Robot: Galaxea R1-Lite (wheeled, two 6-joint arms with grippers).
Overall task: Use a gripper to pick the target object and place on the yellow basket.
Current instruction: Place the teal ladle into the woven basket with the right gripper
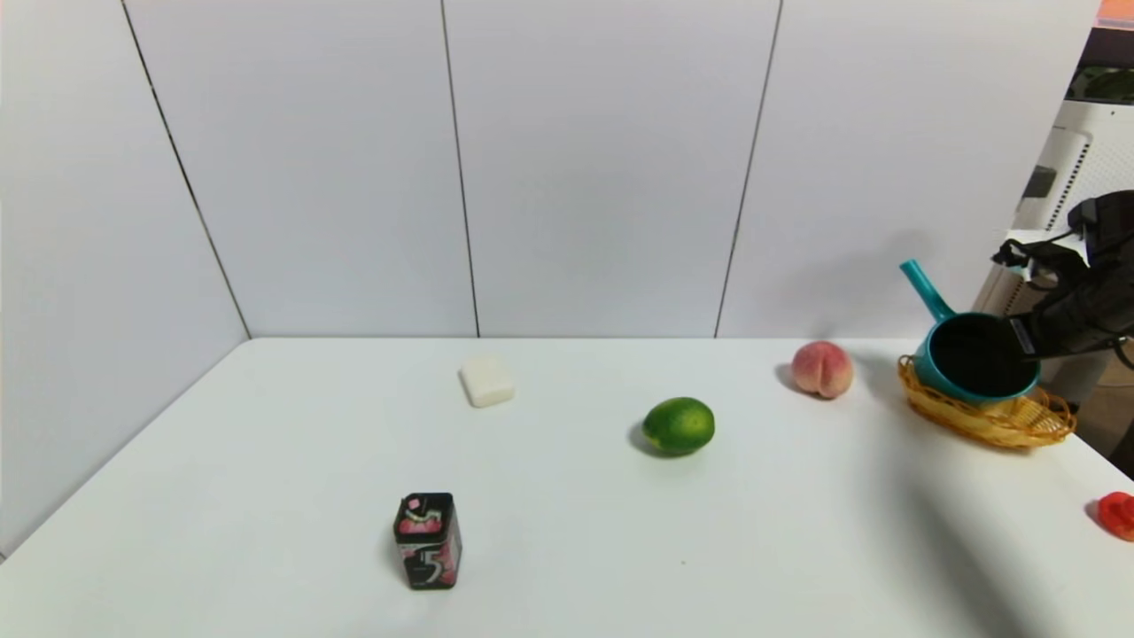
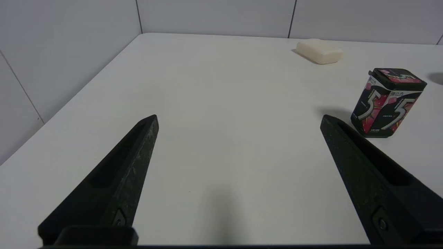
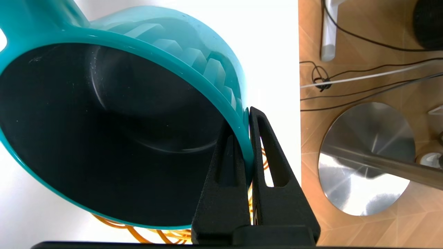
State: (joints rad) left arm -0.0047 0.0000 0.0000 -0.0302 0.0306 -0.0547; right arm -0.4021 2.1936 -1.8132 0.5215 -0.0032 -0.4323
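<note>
At the far right end of the white worktop point(image 1: 549, 496), the robot's right claw point(image 3: 246, 138) is pinched tight on the rim of the teal saucepan point(image 1: 970, 359), one finger inside the dark bowl and one against the outer wall. The pan hangs tilted over the yellow basket point(image 1: 1019, 424), its dark interior turned toward the robot and its long handle angled up and away toward the back wall. Whether its underside already touches the wicker cannot be made out; from the wrist camera the weave shows just beneath the pan's lower edge.

The step in hand looks to be the set-down, and the task seems close to finished. To do it well, the arm would likely level the pan, centre it over the basket, which appears only slightly wider than the pan, and lower it until the base is seated before the fingers part. Letting go while it is tilted could tip it over the looped rim, and the basket sits near the worktop's right edge, with bare floor and cables beyond.

Nothing crowds the spot. A peach point(image 1: 822, 369) lies just left of the basket, a lime point(image 1: 679, 425) farther along, a white block point(image 1: 486, 381) and a gum tin point(image 1: 427, 540) well apart, and a red item point(image 1: 1117, 514) near the right edge. The left claw point(image 2: 238, 121) hovers idle over the worktop's left part, spread wide and holding nothing.
</note>
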